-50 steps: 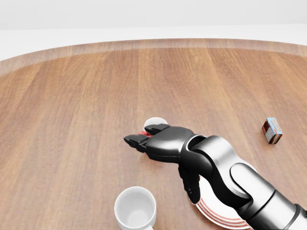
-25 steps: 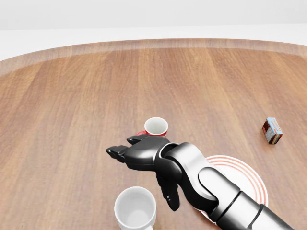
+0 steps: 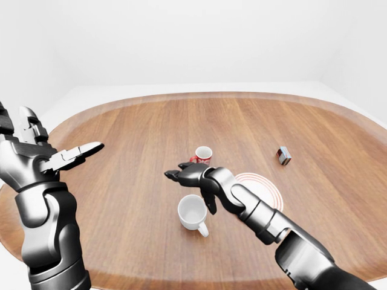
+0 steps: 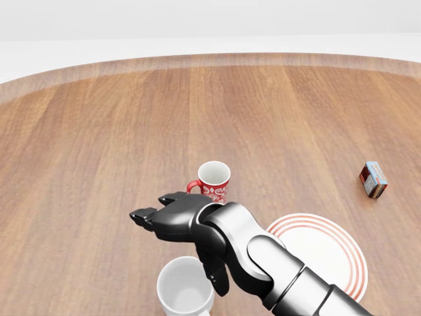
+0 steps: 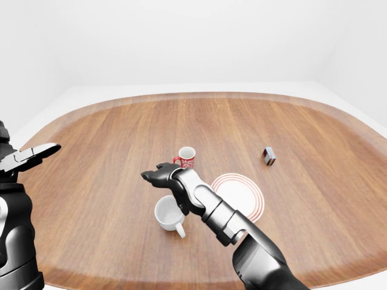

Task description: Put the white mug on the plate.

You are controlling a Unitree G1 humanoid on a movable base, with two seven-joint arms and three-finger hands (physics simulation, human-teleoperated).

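While the right hand (image 4: 172,217) hangs above the white mug (image 4: 186,285) with fingers spread and nothing held, the step in hand reads as the reach before the grasp. The mug stands upright on the tabletop (image 4: 99,145), mouth up, low in the head view and just left of the plate (image 4: 332,247); no contact with the plate rim is seen.

Orientation: the mug's long axis is vertical. Its handle (image 3: 203,229) points toward the bottom right of the left-eye view, roughly toward the robot.

Judgement on doing it well: the hand should come down with fingers wide, straddle the rim or wall on the side away from the handle, and close only once the body sits between them. A red patterned mug (image 4: 213,180) stands near, above the hand in the head view; the approach should stay clear of it. The lift needs to clear the plate rim before moving right.

The left hand (image 3: 57,158) is raised well apart at the view's left, fingers spread, empty. A small box (image 4: 373,179) lies far right.
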